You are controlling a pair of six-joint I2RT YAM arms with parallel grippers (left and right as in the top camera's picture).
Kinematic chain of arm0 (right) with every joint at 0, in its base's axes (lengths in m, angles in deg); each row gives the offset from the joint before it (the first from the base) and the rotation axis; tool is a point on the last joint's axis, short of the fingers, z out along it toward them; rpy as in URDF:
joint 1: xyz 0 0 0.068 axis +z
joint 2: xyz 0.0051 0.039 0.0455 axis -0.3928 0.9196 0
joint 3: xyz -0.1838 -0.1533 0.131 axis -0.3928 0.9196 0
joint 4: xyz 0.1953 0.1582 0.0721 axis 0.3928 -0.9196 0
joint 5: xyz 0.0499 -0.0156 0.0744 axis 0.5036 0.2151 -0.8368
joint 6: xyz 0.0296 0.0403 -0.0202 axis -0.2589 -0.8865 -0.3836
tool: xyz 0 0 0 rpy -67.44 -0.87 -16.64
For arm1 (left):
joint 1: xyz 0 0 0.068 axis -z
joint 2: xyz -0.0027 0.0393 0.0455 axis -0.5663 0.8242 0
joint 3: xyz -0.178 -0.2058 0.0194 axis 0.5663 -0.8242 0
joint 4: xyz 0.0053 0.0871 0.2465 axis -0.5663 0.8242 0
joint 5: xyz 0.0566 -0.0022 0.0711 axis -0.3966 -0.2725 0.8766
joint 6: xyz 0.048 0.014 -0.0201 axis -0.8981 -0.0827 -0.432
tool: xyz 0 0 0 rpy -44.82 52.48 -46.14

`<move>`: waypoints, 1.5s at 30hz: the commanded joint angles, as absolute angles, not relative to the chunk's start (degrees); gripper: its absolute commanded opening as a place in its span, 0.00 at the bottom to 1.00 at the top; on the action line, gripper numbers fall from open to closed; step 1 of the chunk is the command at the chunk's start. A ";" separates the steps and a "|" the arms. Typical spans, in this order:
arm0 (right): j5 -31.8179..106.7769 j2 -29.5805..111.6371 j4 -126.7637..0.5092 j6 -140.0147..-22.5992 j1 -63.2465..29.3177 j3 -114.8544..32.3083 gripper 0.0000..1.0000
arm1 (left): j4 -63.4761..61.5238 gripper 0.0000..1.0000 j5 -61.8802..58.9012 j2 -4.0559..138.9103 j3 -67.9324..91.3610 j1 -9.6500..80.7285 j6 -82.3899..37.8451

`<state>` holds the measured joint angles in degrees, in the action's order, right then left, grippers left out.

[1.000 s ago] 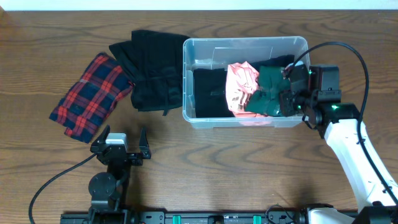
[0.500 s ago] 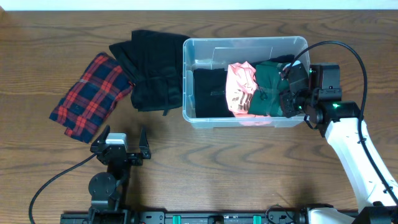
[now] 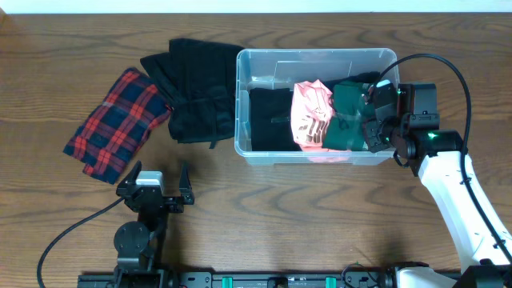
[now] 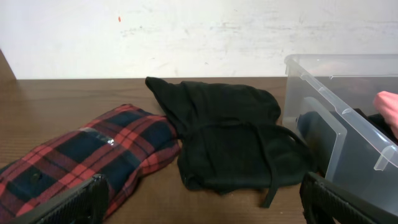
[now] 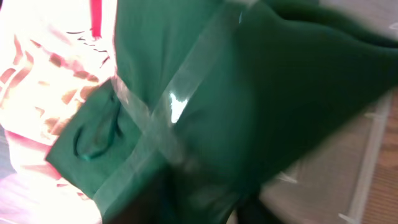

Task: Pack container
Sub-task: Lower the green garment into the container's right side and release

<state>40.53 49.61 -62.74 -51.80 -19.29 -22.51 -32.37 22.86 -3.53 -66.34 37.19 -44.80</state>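
Note:
The clear container (image 3: 238, 104) stands at the table's back right; it also shows at the right of the left wrist view (image 4: 323, 81). Inside it lie a black garment (image 3: 268, 120), a pink garment (image 3: 312, 112) and a green garment (image 3: 348, 118). My right gripper (image 3: 374, 120) is down inside the container's right end, opening on the green garment (image 5: 280, 93), which fills the right wrist view and hides most of the jaws (image 5: 202, 202). The pink garment (image 5: 43, 81) lies beside it. My left gripper (image 3: 152, 188) is open and empty near the front edge (image 4: 208, 208).
A black garment (image 3: 196, 92) lies just left of the container, also in the left wrist view (image 4: 230, 134). A red plaid garment (image 3: 118, 122) lies further left (image 4: 74, 155). Cables run along both arms. Bare wood lies between the left gripper and the clothes.
The green garment has been drawn in and now lies more compactly at the container's right end; my right gripper shifted slightly with it. The left arm has not moved.

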 commanded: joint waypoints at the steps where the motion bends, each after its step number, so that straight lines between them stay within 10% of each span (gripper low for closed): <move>1: 41.71 49.78 -62.68 -51.52 -18.72 -23.84 0.73 | -31.48 0.98 22.66 -3.51 -67.91 37.36 -44.32; 5: 42.12 49.72 -59.88 -51.52 -18.70 -24.02 0.99 | -31.48 0.98 22.66 -3.51 -67.91 37.36 -44.32; 12: 41.01 49.65 -62.35 -53.64 -18.20 -30.92 0.96 | -31.48 0.98 22.66 -3.51 -67.91 37.36 -44.32; 15: 41.07 49.65 -63.12 -53.64 -17.92 -31.95 0.77 | -31.48 0.98 22.66 -3.51 -67.91 37.36 -44.32; 19: 41.03 50.28 -61.85 -53.79 -17.92 -31.91 0.02 | -31.48 0.98 22.66 -3.51 -67.91 37.36 -44.32; 45: 38.56 72.01 -62.61 -57.81 -17.81 -33.26 0.01 | -31.48 0.98 22.66 -3.51 -67.91 37.36 -44.32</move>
<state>41.62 73.93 -61.78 -56.72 -18.24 -32.17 -32.37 22.88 -3.53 -66.34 37.19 -44.80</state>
